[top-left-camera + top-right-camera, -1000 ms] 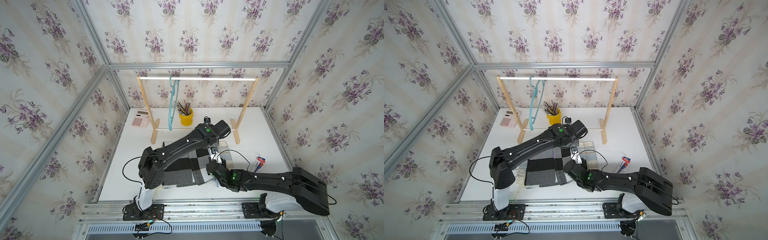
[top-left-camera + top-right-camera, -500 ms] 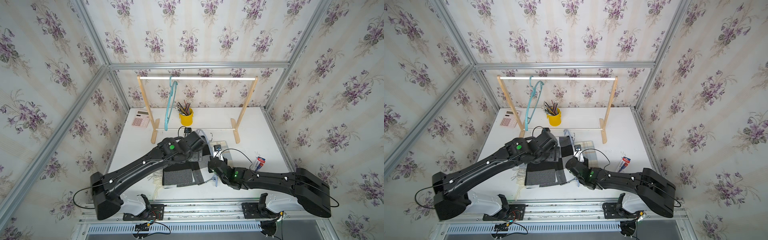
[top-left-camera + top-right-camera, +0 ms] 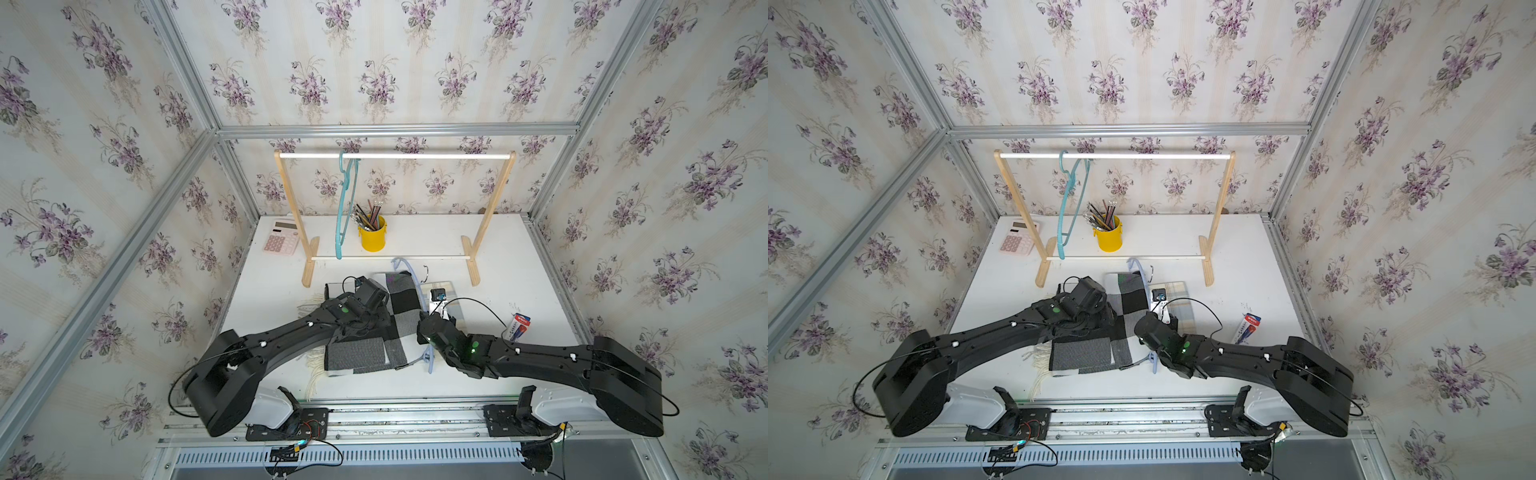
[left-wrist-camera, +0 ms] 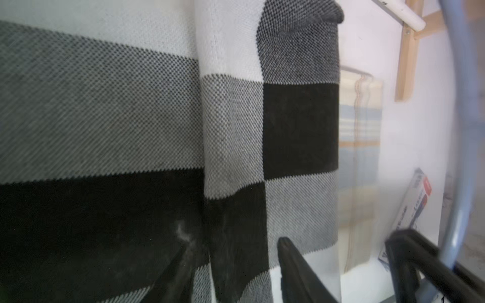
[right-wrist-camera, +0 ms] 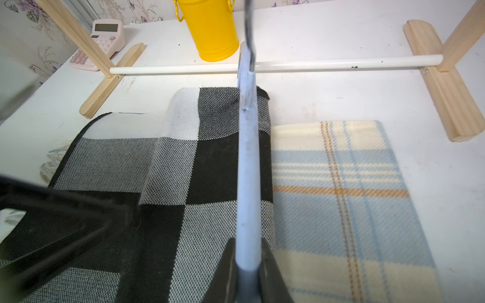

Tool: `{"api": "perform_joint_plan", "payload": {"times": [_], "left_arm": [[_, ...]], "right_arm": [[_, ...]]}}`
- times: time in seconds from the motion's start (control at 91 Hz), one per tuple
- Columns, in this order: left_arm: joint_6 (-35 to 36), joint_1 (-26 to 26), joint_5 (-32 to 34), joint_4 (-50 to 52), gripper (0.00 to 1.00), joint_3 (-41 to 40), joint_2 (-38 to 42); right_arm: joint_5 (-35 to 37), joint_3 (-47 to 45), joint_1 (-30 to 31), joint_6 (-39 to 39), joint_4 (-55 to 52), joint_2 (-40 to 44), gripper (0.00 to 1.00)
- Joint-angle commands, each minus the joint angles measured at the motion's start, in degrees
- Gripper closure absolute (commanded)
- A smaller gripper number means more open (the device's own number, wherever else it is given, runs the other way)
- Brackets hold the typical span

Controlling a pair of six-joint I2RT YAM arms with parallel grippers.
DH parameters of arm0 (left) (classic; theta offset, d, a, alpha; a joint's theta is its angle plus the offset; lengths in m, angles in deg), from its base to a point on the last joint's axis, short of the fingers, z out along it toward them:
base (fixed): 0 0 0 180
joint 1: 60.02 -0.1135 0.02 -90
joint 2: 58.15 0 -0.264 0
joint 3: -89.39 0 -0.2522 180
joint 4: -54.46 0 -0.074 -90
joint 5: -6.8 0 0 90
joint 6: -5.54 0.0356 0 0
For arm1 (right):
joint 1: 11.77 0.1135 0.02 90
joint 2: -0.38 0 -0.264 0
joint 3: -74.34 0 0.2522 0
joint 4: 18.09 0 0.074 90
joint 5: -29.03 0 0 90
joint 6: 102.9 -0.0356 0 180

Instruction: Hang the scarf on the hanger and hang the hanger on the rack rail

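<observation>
Two arms meet low over the checked scarf (image 3: 400, 305), which lies folded on the white table (image 3: 519, 257) in front of the wooden rack (image 3: 493, 208), its fringe spilling out on the left. The right gripper (image 5: 248, 272) is clamped tight on the shaft of a pale blue hanger (image 5: 248, 170). That shaft runs over the scarf's right-hand strip, close to the edge where a cream and blue plaid cloth (image 5: 341, 196) lies just beside it, and the hook end points toward the rack's lower rail. The left gripper (image 4: 236, 265) is down at the scarf with its jaws apart, one finger on each side of a raised fold; whether they pinch that fold I cannot tell. A teal hanger (image 3: 344, 208) hangs from the rack's top bar. A yellow pencil cup (image 3: 372, 239) stands behind the lower rail, a pink calculator (image 3: 281, 243) lies near the rack's left post, and a pen packet (image 3: 519, 327) lies well to the right.
</observation>
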Motion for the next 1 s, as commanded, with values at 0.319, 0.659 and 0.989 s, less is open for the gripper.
{"api": "perform_joint_plan", "payload": {"times": [0.319, 0.659, 0.989], "left_arm": [[3.76, -4.24, -7.25, 3.21, 0.59, 7.35, -13.45], [6.17, -4.39, -7.18, 3.59, 1.0, 6.36, -5.09], [7.87, -4.49, -1.28, 13.15, 1.0, 7.63, 16.6]], "right_arm": [[-2.71, -0.08, -0.01, -0.49, -2.84, 1.5, 1.0], [-0.91, 1.67, -0.73, -0.14, -7.08, 4.39, 1.0], [1.08, 11.78, -8.22, 6.65, -22.92, 11.33, 1.0]]}}
